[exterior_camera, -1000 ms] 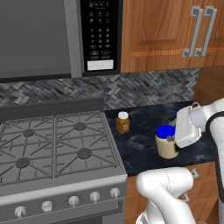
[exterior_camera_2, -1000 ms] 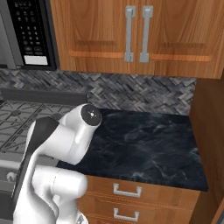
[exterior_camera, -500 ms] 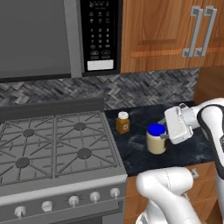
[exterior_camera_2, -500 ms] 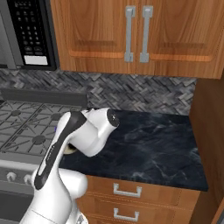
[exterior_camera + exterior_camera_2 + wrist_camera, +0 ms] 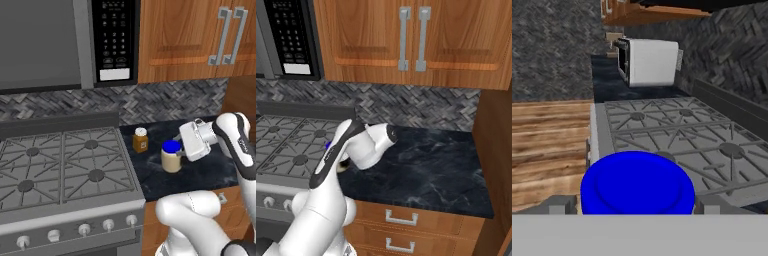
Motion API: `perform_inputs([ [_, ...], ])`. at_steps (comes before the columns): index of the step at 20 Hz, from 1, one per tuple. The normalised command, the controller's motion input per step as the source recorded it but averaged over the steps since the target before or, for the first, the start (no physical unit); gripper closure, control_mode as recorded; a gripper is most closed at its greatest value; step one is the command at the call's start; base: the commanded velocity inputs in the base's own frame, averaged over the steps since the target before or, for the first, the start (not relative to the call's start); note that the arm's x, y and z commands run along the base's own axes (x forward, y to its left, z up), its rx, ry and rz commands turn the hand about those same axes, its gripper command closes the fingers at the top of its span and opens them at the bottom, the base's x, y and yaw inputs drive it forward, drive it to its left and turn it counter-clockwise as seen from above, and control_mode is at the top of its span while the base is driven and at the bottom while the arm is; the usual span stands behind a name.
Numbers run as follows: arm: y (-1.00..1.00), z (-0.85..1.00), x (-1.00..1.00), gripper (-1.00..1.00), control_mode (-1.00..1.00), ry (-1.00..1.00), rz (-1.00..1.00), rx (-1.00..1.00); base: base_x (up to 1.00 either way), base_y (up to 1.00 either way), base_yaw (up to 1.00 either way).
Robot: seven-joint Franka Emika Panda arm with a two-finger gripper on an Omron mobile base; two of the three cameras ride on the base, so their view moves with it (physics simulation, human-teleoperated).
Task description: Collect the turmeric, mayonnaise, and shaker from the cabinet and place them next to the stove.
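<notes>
Left base view showed the turmeric [image 5: 140, 139] already standing on the dark counter [image 5: 210, 172] just right of the stove [image 5: 60, 172] and the mayonnaise still held in my gripper; by my judgement the shaker was left to fetch. My tool [image 5: 178, 149] sat beside the mayonnaise's blue lid, jaws spread wide, apparently gripping the jar.

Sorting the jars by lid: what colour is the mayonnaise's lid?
Bright blue; the mayonnaise lid shows best, close up, in the hand view.
</notes>
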Motion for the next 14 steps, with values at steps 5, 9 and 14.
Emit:
perform_inputs([
  [5, 0.02, -0.48, 0.29, 1.00, -1.00, 0.00, 0.07, 0.00, 0.00, 0.00, 0.00],
  [9, 0.08, -0.44, 0.29, 1.00, -1.00, 0.01, 0.06, 0.01, 0.00, 0.00, 0.00],
  [14, 0.12, -0.30, 0.27, 1.00, -1.00, 0.00, 0.02, 0.05, 0.00, 0.00, 0.00],
])
